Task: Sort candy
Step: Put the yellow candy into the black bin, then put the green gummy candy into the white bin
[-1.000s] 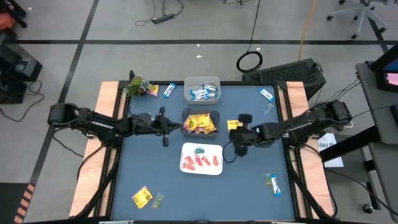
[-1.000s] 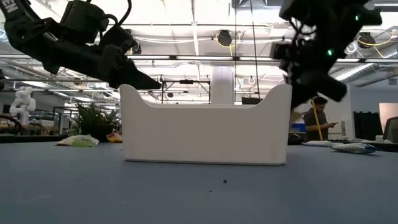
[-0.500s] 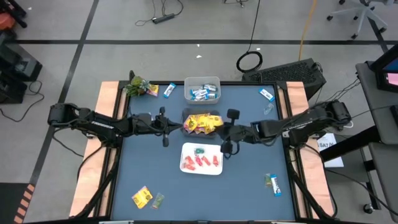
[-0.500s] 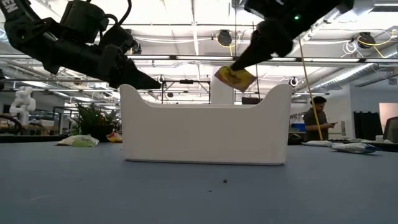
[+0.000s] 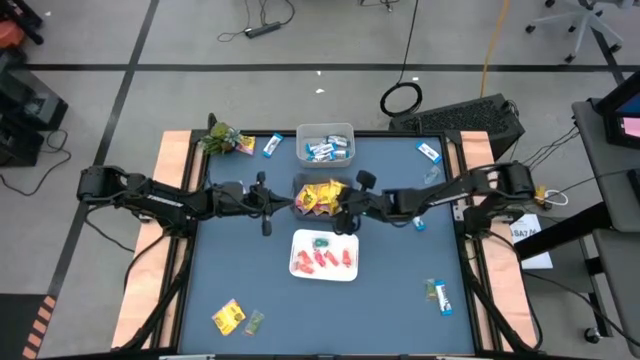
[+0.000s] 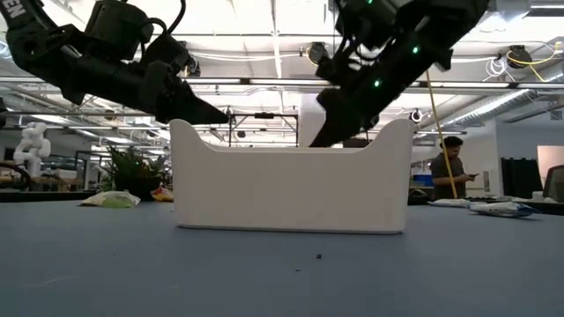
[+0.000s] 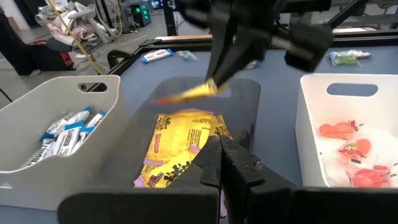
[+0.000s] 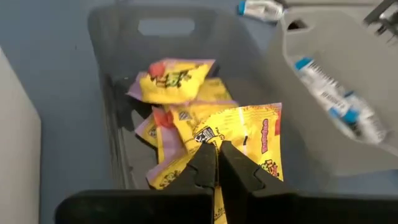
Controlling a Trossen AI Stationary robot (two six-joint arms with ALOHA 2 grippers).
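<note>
The right pincer [image 5: 347,207] hangs over the dark bin [image 5: 298,186] in the middle of the worktop [image 5: 400,290], its fingers closed on a yellow packet [image 8: 245,140] by one corner. The rest of the packet dangles above the pile of yellow packets [image 7: 180,140] already in that bin. The left pincer [image 5: 283,203] waits shut and empty at the bin's other side, near its rim.

The grip is only on an edge, so the packet could slip free early, though it would likely still fall into the bin. The greater risk looks like a late or sideways release: the bar bin [image 5: 325,132] and the white tray [image 5: 295,270] of red pieces [image 5: 322,261] stand just beside, and a swinging packet could flop over the low wall into the wrong one or onto the worktop. The two pincers also sit close across the bin, so a careless pull-out could clip the left arm.

A second ago the right pincer was well to the right of the bin with the packet; half a second ago it was at the bin's edge, packet held high. Now it is over the pile and lower. The left arm has not moved. Loose candy remains: a yellow packet [image 5: 228,317] at the near left, bars [image 5: 441,295] near the right edge, more at the far corners.
</note>
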